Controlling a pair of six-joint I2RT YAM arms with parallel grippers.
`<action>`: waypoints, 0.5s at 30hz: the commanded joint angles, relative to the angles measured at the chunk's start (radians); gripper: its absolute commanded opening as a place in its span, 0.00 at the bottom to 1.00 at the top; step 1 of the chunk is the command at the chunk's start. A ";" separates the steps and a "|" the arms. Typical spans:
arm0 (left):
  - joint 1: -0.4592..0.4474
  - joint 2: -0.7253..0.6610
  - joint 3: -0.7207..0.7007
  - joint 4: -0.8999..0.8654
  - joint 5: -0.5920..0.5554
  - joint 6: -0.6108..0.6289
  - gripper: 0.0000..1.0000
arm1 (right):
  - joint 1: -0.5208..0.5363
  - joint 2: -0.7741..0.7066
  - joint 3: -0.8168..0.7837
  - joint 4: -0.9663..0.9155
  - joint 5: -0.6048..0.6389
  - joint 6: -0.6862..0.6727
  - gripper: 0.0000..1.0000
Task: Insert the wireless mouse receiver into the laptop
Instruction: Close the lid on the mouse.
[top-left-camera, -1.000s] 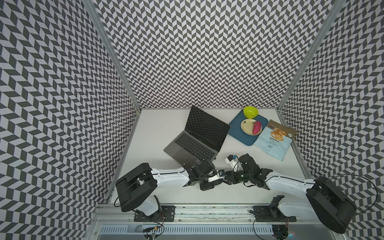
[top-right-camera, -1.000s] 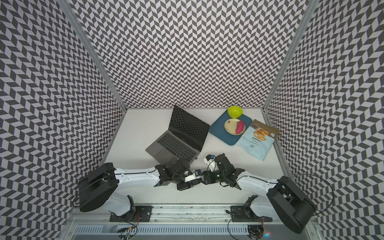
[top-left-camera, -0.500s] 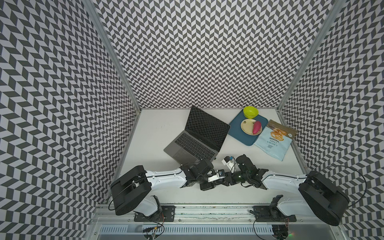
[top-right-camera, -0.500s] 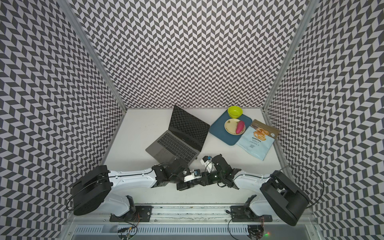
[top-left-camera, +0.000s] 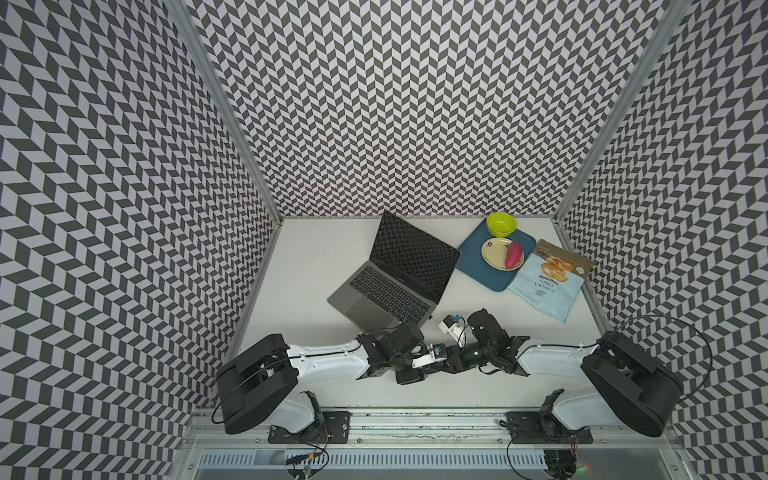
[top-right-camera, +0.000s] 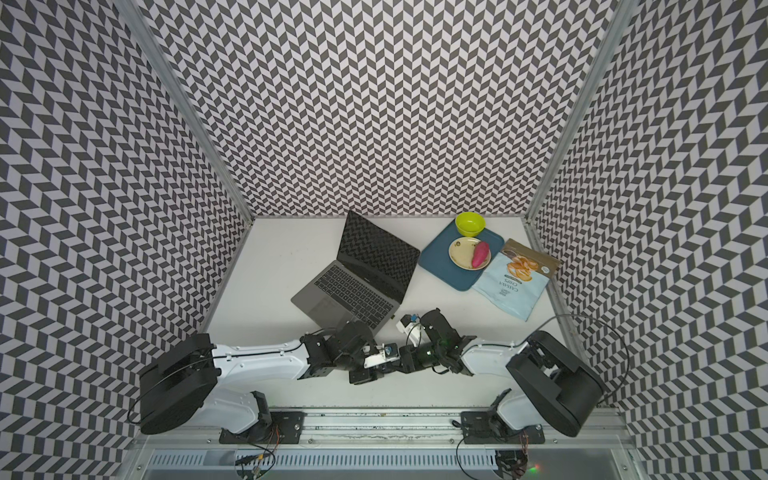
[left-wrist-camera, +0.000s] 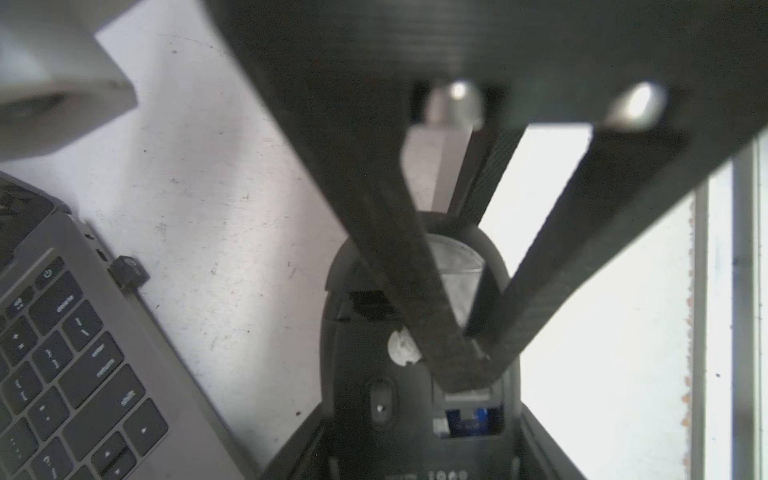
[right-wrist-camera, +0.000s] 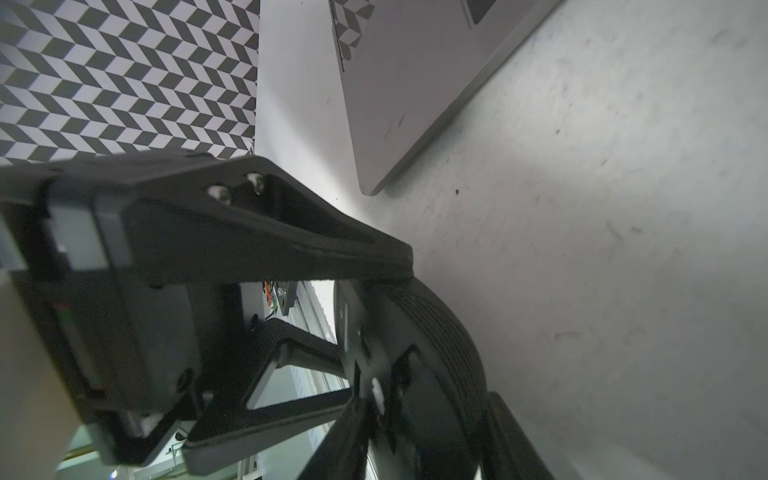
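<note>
Black plastic, tiny: there's the wireless mouse receiver (left-wrist-camera: 129, 272), butted against the right side edge of the laptop (top-left-camera: 390, 286) up by the hinge end. Its length points straight out sideways from that edge, flat over the white table (top-left-camera: 316, 257). How deep it sits, can't tell. The laptop is open and turned at an angle.

Both arms lie low, stretched along the near side of the table. They meet nose to nose just near of the laptop's near corner. Left gripper (left-wrist-camera: 419, 415) is clamped across the sides of the black mouse (left-wrist-camera: 361, 353), belly up with its bay showing. Right gripper (left-wrist-camera: 469, 365) comes in from the opposite side, fingers part open, one over the mouse's underside, the other on its far side. Whether they pinch anything, can't tell.

Far right, a blue tray (top-left-camera: 478, 270) carries a cream plate (top-left-camera: 492, 249) with a pink-red vegetable (top-left-camera: 514, 254) on it. A green bowl (top-left-camera: 501, 223) sits at the tray's far end. Chip bag (top-left-camera: 544, 286) lies just right of the tray.
</note>
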 joint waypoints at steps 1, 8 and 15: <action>-0.003 -0.066 0.008 0.096 0.018 0.004 0.40 | 0.006 0.026 -0.001 -0.036 0.017 -0.026 0.43; -0.003 -0.086 -0.005 0.119 0.081 0.005 0.40 | 0.028 0.041 0.022 0.000 0.023 -0.001 0.47; -0.003 -0.065 0.001 0.115 0.080 -0.005 0.40 | 0.037 0.005 0.010 0.040 0.045 0.043 0.53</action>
